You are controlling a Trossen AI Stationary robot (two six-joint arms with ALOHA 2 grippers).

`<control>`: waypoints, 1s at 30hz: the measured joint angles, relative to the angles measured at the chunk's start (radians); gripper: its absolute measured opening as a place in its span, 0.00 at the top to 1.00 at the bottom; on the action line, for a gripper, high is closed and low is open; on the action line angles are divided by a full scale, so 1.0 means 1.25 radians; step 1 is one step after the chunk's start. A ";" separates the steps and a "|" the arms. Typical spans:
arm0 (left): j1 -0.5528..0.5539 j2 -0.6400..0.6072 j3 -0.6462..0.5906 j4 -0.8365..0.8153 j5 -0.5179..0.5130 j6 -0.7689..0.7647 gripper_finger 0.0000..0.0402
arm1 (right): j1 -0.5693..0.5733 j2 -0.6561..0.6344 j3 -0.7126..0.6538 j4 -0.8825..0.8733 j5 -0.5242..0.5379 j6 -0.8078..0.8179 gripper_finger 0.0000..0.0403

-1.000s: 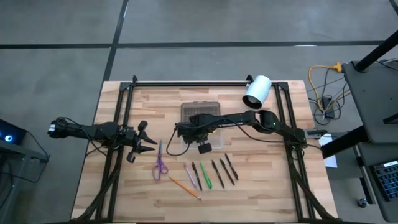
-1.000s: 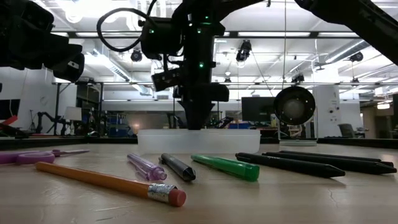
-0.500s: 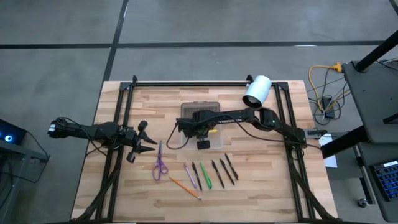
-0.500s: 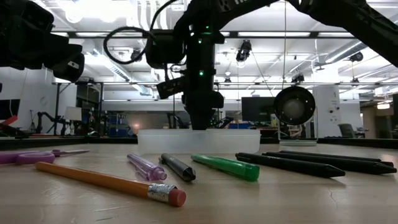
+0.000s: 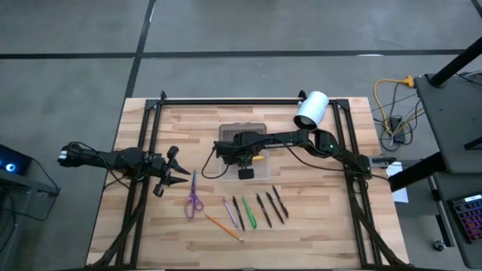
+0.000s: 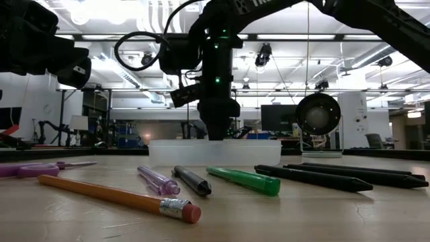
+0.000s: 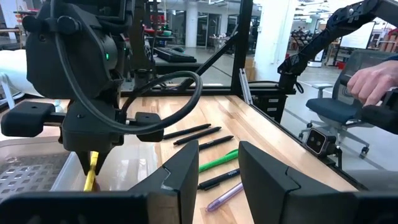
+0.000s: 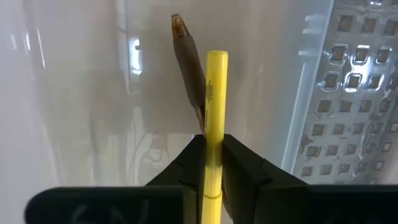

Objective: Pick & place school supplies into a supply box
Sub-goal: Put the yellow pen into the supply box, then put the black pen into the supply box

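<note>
My right gripper [image 8: 212, 163] is down inside the clear rectangular plastic supply box [image 5: 260, 168] near the middle of the wooden table [image 5: 151, 226], its two dark fingers pressed against a thin yellow pencil [image 8: 214, 106] with barely a gap either side — it has hold of the pencil over the box floor. A dark brown pencil [image 8: 188, 68] already lies in the box just beside it, and the greyish dotted lid [image 8: 339, 93] lies open on the side toward the table's far edge. My left gripper [image 5: 177, 175] waits near the table's left edge, fingers parted and empty. Toward the near edge lie the rest — purple-handled scissors [image 5: 193, 200], an orange pencil [image 6: 107, 195], a pink pen [image 6: 158, 181], a dark pen [image 6: 192, 180], a green pen [image 6: 243, 180] and three black pens [image 6: 336, 176].
</note>
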 joint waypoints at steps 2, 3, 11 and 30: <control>0.000 0.000 0.000 0.000 0.000 0.000 0.75 | 0.003 0.000 0.000 0.000 0.000 0.000 0.88; 0.000 0.000 0.000 0.000 0.000 0.000 0.75 | 0.005 0.000 0.000 -0.001 -0.001 0.000 0.87; 0.000 0.000 0.000 0.000 0.000 0.000 0.75 | 0.016 -0.001 0.000 -0.001 -0.001 -0.001 0.76; 0.000 0.000 0.000 0.000 0.000 0.000 0.75 | 0.058 -0.009 0.158 -0.241 -0.008 0.419 0.66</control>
